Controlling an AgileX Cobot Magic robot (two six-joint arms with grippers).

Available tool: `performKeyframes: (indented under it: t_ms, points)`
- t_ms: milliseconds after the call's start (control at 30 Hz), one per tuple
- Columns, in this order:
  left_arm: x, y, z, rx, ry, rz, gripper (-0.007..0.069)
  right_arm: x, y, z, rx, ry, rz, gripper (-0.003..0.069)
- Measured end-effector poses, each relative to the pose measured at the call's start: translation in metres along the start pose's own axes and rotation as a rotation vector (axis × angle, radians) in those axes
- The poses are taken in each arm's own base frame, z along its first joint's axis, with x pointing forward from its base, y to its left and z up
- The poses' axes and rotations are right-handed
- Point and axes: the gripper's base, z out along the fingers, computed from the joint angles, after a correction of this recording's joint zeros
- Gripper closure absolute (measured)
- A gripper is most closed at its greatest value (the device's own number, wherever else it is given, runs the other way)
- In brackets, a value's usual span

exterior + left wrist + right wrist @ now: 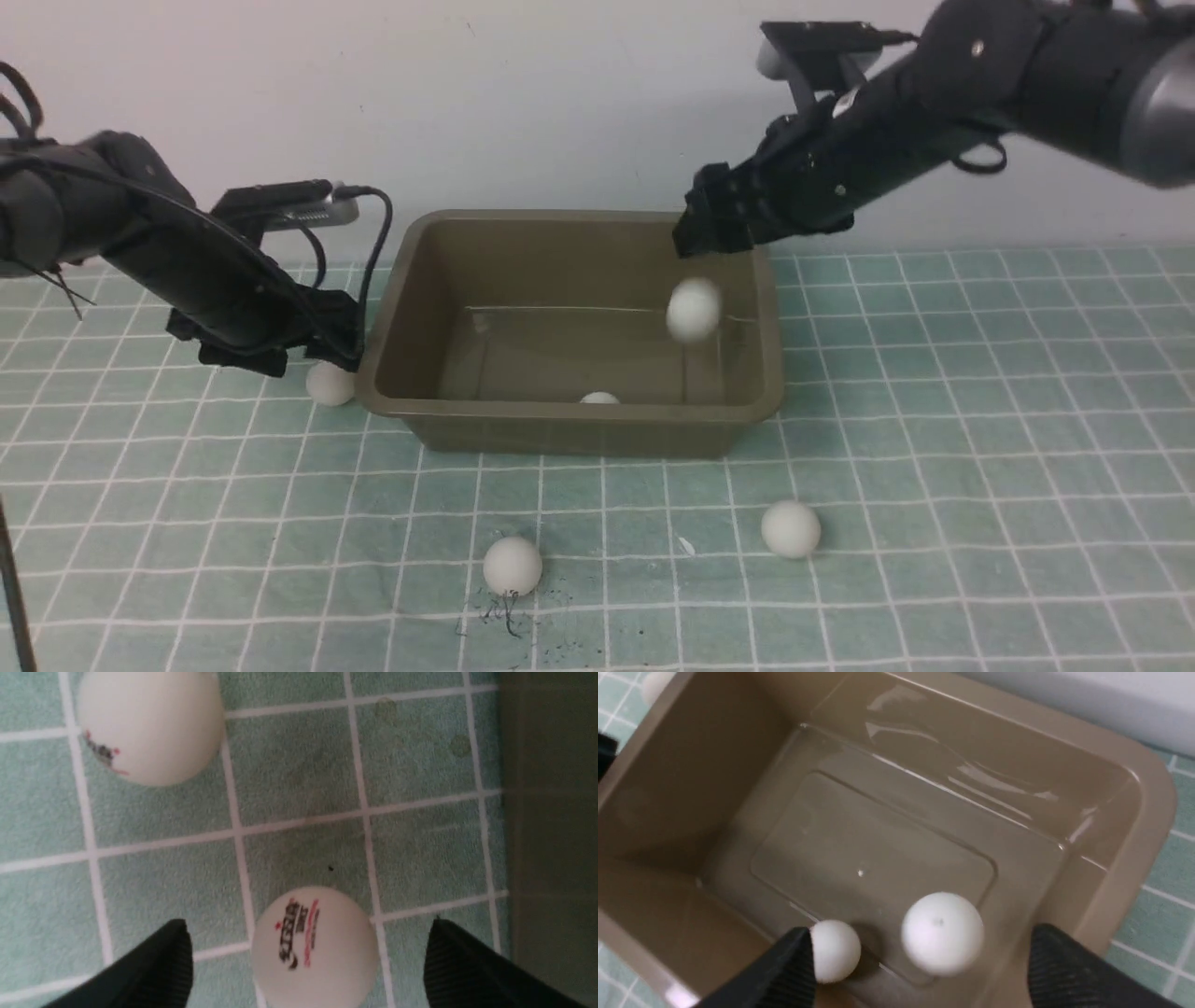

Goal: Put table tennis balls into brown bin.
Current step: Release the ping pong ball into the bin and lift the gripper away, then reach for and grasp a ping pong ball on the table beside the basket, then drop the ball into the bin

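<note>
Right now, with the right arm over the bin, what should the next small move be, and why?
Probably close the left gripper on the table tennis ball between its open fingers, beside the brown bin. The right gripper is open above the bin and a blurred ball below it looks already released, so the left pick seems next.

Straight beneath the right gripper (698, 241) the brown bin (569, 425) lay open. An airborne ball (694, 310) hung just below the fingertips, and a resting ball (599, 399) lay on the floor under one finger. The left gripper (331, 347) had the bin's wall close beside one finger, a near ball (314, 947) between its spread fingers, a far ball (149, 723) ahead and bare mat (299, 779) elsewhere.
</note>
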Motion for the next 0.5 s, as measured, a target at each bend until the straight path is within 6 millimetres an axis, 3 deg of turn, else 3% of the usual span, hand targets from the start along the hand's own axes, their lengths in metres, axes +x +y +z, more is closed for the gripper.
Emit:
performKeyframes:
  t_ms: [67, 100, 133, 167, 200, 267, 400, 433, 500]
  points:
    - [0.002, 0.002, 0.008, 0.000, 0.009, -0.009, 0.0029, -0.002, -0.001, -0.018, 0.044, 0.026, -0.022, 0.0114]
    - [0.002, 0.003, 0.011, 0.000, 0.019, -0.014, 0.0109, 0.000, -0.003, -0.036, 0.109, 0.047, -0.044, 0.0186]
    - [0.002, 0.003, 0.011, 0.000, 0.020, -0.013, 0.0125, 0.000, -0.003, -0.038, 0.119, 0.050, -0.047, 0.0186]
    - [0.000, 0.004, 0.009, -0.005, 0.031, -0.011, 0.0269, 0.005, -0.003, -0.057, 0.171, 0.062, -0.057, 0.0280]
    - [-0.002, 0.004, 0.005, -0.009, 0.042, -0.003, 0.0305, 0.014, -0.005, -0.066, 0.213, 0.083, -0.051, 0.0371]
    - [-0.015, 0.004, -0.015, -0.024, 0.026, 0.005, 0.0274, 0.033, -0.007, -0.081, 0.246, 0.113, -0.027, 0.0504]
    - [-0.044, -0.013, -0.072, -0.003, -0.072, 0.059, 0.0272, 0.087, -0.010, -0.067, 0.214, 0.241, 0.043, 0.0641]
    - [-0.045, -0.015, -0.076, 0.003, -0.073, 0.068, 0.0272, 0.092, -0.010, -0.063, 0.201, 0.247, 0.052, 0.0642]
    - [-0.056, -0.050, -0.106, 0.085, -0.133, 0.230, 0.0272, 0.121, -0.009, -0.037, 0.105, 0.287, 0.092, 0.0595]
